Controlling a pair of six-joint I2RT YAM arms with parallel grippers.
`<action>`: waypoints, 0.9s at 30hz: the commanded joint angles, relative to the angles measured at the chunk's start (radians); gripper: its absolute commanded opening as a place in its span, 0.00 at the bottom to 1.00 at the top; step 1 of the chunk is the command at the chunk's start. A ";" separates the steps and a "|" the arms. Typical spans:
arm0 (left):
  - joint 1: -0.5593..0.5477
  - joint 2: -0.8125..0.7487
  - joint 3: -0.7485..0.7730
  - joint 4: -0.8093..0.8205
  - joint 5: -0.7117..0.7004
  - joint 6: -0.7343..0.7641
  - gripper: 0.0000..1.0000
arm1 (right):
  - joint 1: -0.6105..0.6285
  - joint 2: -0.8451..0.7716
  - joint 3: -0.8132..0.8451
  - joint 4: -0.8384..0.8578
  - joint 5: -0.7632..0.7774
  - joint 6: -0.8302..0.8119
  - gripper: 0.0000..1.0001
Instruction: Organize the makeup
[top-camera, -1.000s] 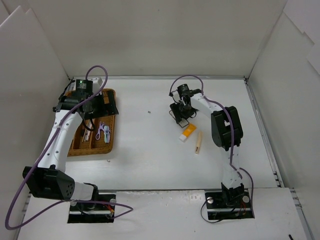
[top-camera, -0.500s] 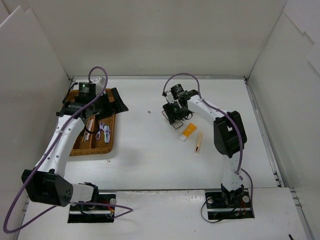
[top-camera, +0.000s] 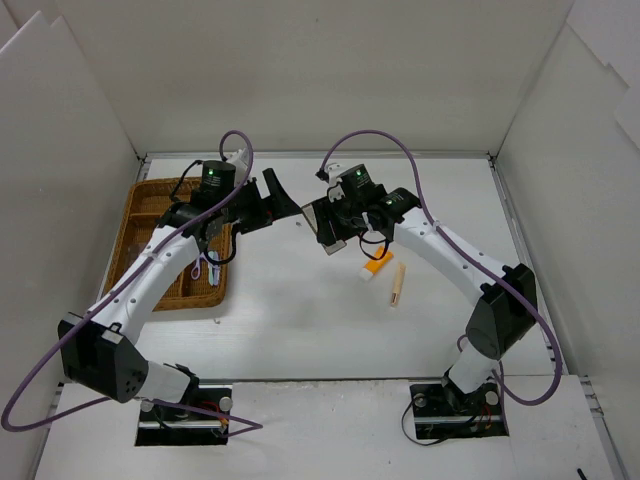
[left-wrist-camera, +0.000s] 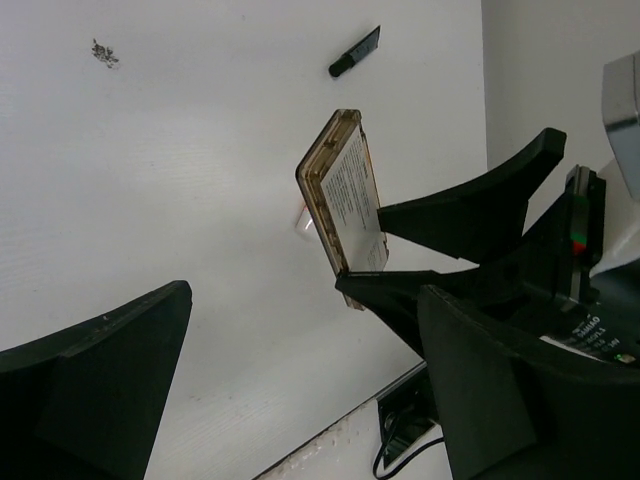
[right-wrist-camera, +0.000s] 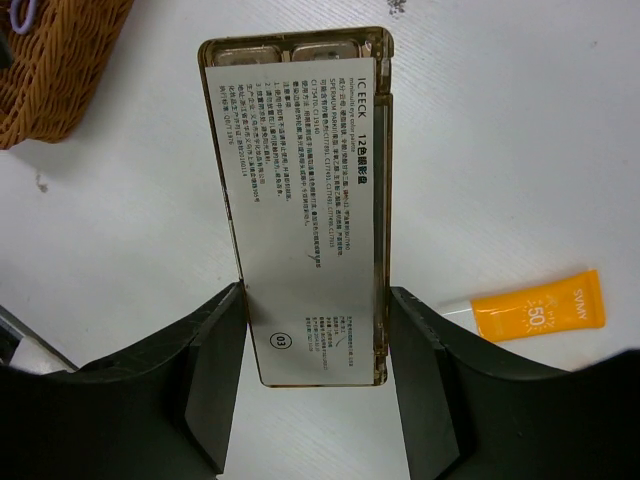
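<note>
My right gripper (top-camera: 338, 222) is shut on the long brown eyeshadow palette (top-camera: 319, 220) and holds it above the table's middle. In the right wrist view the palette (right-wrist-camera: 300, 190) shows its white label side, clamped by its long edges between my fingers (right-wrist-camera: 218, 370). My left gripper (top-camera: 272, 205) is open and empty, just left of the palette. In the left wrist view (left-wrist-camera: 300, 400) the palette (left-wrist-camera: 345, 185) is ahead of the open jaws. The orange tube (top-camera: 377, 263) and a wooden stick (top-camera: 397, 285) lie on the table right of centre.
The brown wicker tray (top-camera: 135, 205) stands at the left with a purple curler (top-camera: 197, 268) and other small items in it. Its corner shows in the right wrist view (right-wrist-camera: 60, 70). A small black piece (left-wrist-camera: 355, 52) lies on the table. White walls surround the table.
My right gripper has lifted the palette and carried it left toward the centre. My left arm has swung right from over the tray, jaws open, toward the palette.
</note>
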 joint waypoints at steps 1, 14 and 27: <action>-0.017 0.017 0.043 0.095 -0.018 -0.048 0.90 | 0.015 -0.074 -0.017 0.067 -0.025 0.064 0.03; -0.103 0.131 0.084 0.152 -0.015 -0.088 0.75 | 0.022 -0.134 -0.031 0.104 -0.084 0.078 0.04; -0.112 0.151 0.081 0.212 0.040 -0.100 0.00 | 0.021 -0.139 -0.046 0.115 -0.086 0.099 0.27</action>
